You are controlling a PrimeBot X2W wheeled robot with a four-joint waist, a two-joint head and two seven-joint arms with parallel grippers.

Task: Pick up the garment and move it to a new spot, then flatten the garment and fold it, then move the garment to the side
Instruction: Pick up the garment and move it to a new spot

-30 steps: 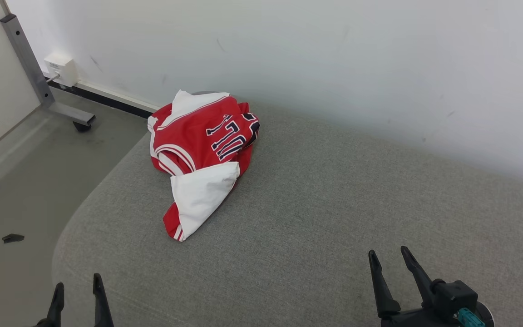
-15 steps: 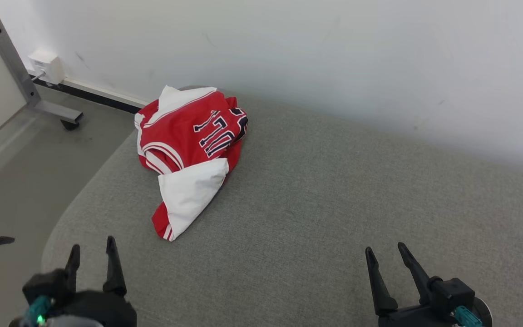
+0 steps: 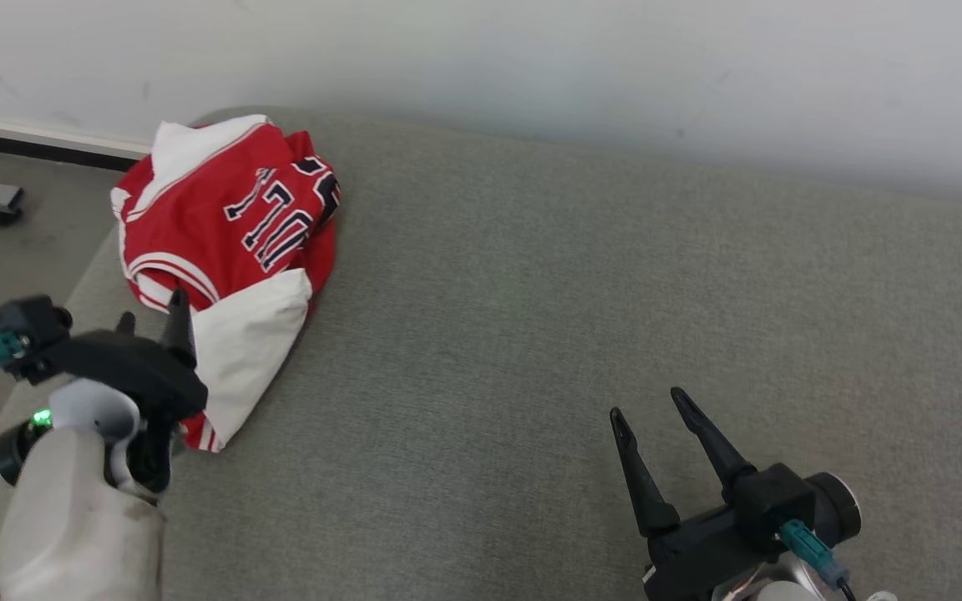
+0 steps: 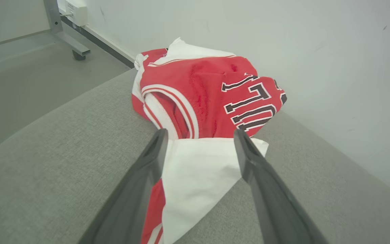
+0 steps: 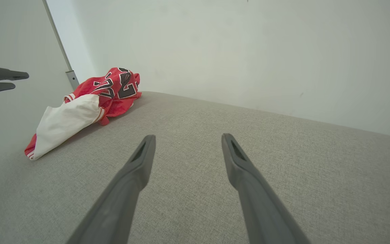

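Two pairs of jaws are standing wide open, and neither is holding anything. The left jaws, their long dark fingers spread apart, are hanging over the near end of the garment, a crumpled red jersey with white panels and dark block lettering. In the left wrist view a white fold of the cloth is lying between the two fingers, and the red body is bunching up just beyond their tips. In the right wrist view those same fingers are showing raised above the white end of the jersey, not touching it. From the head view, the left fingers are pointing at the edge where the white fold is meeting the red cloth.

The right jaws are hovering well apart from the garment, which is lying far off to their left and ahead. Their fingers are parting over bare grey fabric; in the head view one finger is rising from the dark wrist housing with its tip pointing forward.

Beneath both pairs of jaws a grey fabric cushion is carrying the jersey near its far left corner. Beyond the jaws a pale wall is running along the cushion's far edge. Past the garment and to the left of the left jaws, a grey floor is dropping away, with a metal frame leg standing on it and a small white box sitting low on the wall.
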